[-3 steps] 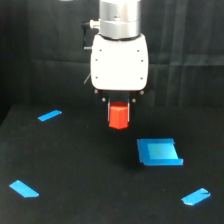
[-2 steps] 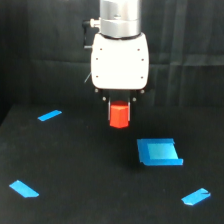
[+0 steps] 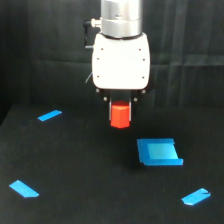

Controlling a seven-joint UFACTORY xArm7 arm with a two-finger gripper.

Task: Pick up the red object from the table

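nearest the camera, two blue tape strips (image 3: 24,188) (image 3: 196,196) lie flat on the black tabletop (image 3: 90,175), one toward each lower corner. further in, a blue square tray (image 3: 158,151) sits toward the exterior view's right, and a third tape strip (image 3: 49,115) lies at the left. behind the tray, the red hexagonal block (image 3: 120,115) hangs clamped in the gripper (image 3: 120,106), which is closed on its upper part; the block looks clear of the tabletop. to finish the lift well, rise straight up with the hold firm, as only the top of the block is held. there is open room on all sides; the tray is the nearest edge, and the black curtain (image 3: 40,50) stands behind.
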